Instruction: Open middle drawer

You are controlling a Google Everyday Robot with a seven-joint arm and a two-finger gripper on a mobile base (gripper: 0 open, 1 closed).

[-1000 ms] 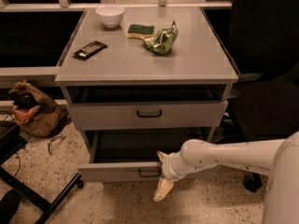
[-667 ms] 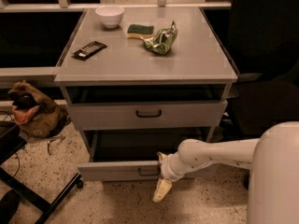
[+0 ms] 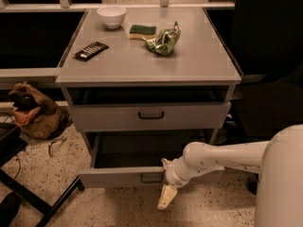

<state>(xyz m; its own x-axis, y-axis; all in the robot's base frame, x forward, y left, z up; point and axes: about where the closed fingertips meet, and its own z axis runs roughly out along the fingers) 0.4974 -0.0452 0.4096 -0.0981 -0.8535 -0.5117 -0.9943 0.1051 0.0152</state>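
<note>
1. Gripper (image 3: 166, 197) is low at the near right of the cabinet (image 3: 142, 67), pointing down at the floor.
2. It is fully open; nothing visibly held.
3. It is at the front panel of the middle drawer (image 3: 118, 177), right of the handle (image 3: 151, 178); contact unclear.
4. Middle drawer is pulled out toward the near side, dark inside.
5. Top drawer (image 3: 109, 117) sits above, further in.
6. On the cabinet: bowl (image 3: 111, 16), sponge (image 3: 142, 30), green bag (image 3: 163, 41), remote (image 3: 91, 50).

The cabinet (image 3: 142, 70) is showing two drawers, the middle drawer (image 3: 113, 178) and upper drawer (image 3: 109, 117), and carrying one bowl (image 3: 111, 16), one sponge (image 3: 142, 30), one green packet (image 3: 163, 41) and one black remote (image 3: 91, 50), with one gripper (image 3: 166, 197) hanging at lower centre.
</note>
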